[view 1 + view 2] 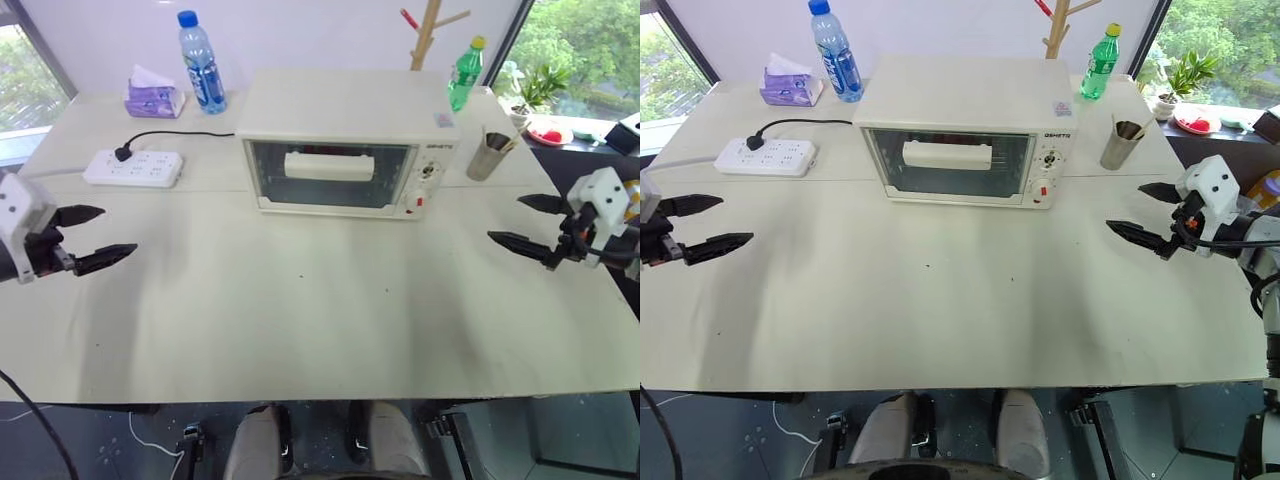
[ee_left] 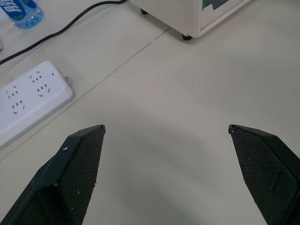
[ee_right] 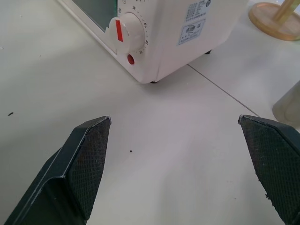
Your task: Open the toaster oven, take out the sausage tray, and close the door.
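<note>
The cream-white toaster oven (image 1: 345,115) stands at the back middle of the table, its glass door (image 1: 330,175) shut and the white bar handle (image 1: 329,165) across it. The sausage tray is hidden; I cannot make it out through the glass. My left gripper (image 1: 98,236) hovers open over the table's left side, well away from the oven. My right gripper (image 1: 528,220) hovers open over the right side, also apart from it. The right wrist view shows the oven's knob (image 3: 126,33) and red button (image 3: 131,59). Both grippers hold nothing.
A white power strip (image 1: 133,167) with a black cable lies left of the oven. Behind it are a tissue pack (image 1: 153,95) and a blue water bottle (image 1: 201,62). A green bottle (image 1: 464,74) and a metal cup (image 1: 489,154) stand at the oven's right.
</note>
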